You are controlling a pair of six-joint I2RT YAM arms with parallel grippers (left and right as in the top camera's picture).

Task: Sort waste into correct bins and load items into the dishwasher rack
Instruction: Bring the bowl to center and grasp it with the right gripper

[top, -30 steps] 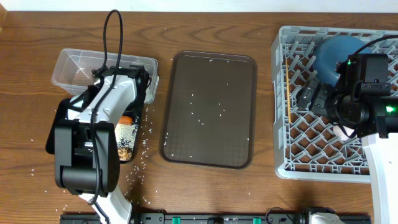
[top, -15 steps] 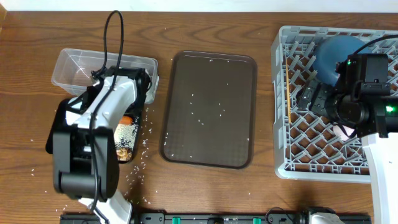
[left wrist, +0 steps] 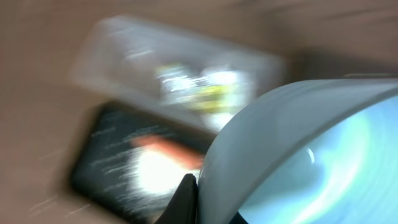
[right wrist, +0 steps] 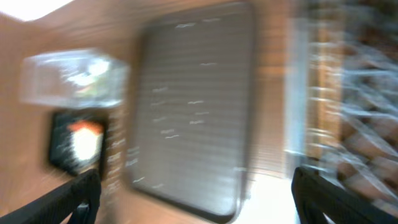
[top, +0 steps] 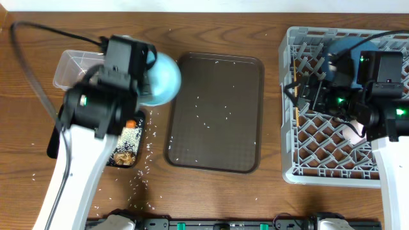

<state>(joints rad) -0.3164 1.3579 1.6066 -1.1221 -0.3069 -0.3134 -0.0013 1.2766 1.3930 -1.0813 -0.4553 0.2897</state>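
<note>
The table (top: pixel 255 198), dark brown wood grain, is running edge to edge, and a white wall (top: pixel 255 4) is showing as a strip along its far edge. Near the far left corner a clear tub (top: pixel 70 67) is sitting, partly under the left arm. Just in front of it the black tray (top: pixel 110 161) is holding an orange carrot (top: pixel 130 122), white rice (top: pixel 131 135) and a brown food lump (top: pixel 124 153). Some loose grains (top: pixel 148 144) are lying on the wood along its right side.

The left gripper (left wrist: pixel 205 205) is pinching the rim of a pale blue cup (top: pixel 165 80), raised over the tub's right end.

The brown serving tray (top: pixel 215 112) is lying mid-table, flecked with rice.

The grey rack (top: pixel 319 147) is sitting at the right edge, with a dark blue dish (top: pixel 348 48) in its far part and chopsticks (top: pixel 298 118) along its left side. The right gripper (right wrist: pixel 199 199) is hanging over the rack's left side, jaws wide with nothing between them.

Both wrist views are coming through blurred.
</note>
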